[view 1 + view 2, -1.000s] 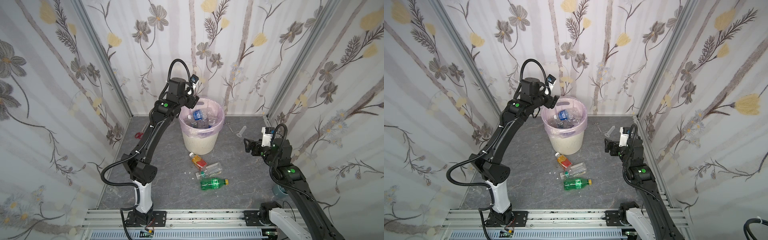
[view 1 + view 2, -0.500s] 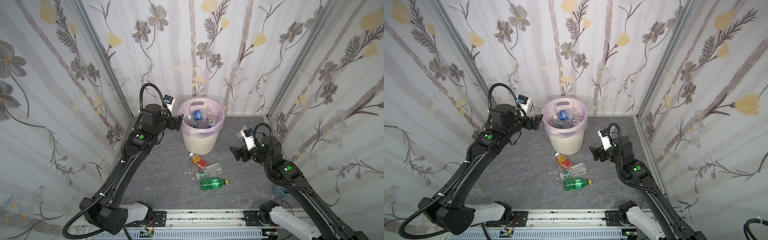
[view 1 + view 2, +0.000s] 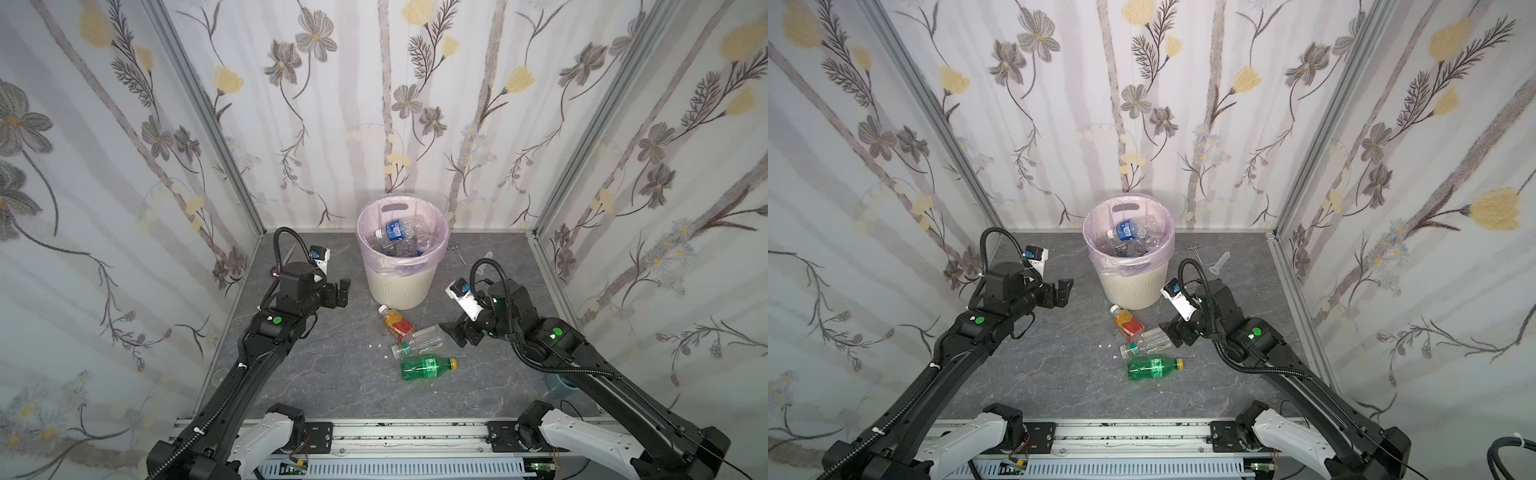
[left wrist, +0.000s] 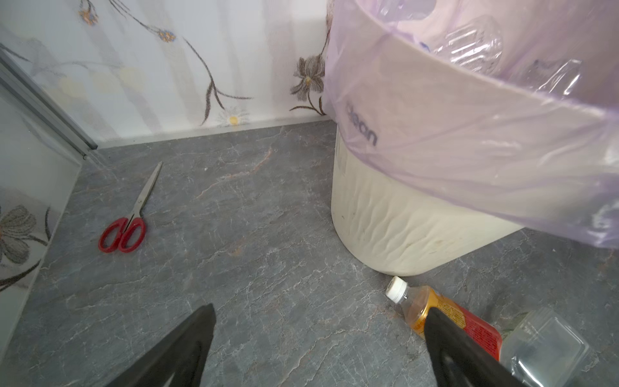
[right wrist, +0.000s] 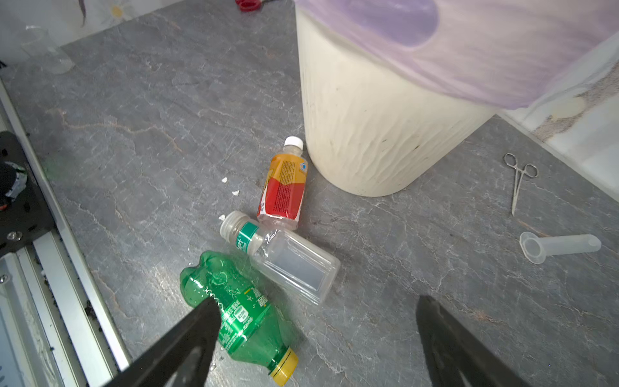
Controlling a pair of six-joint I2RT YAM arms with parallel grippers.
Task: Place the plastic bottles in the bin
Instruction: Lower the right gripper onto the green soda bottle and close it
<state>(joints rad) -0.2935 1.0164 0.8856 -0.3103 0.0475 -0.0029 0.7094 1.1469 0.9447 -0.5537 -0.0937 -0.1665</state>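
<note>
Left tool [image 3: 341, 291], right tool [image 3: 454, 334]: spread | floor bottles [image 3: 398, 324] [image 3: 420, 341] [image 3: 427, 368]: 3 | bin [image 3: 399, 286]: 1

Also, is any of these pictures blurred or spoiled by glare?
Both top views: sharp, evenly lit, no strong glare. Left wrist view: the liner glints on the bin. Right wrist view: liner blurred close up, green bottle sharp.

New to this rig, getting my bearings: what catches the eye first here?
A cream bin with a pink liner stands at the back of the grey floor, several bottles inside. In front of it lie three more: an orange bottle, a clear bottle and a green bottle. The right pincer hovers open beside the clear one.
</note>
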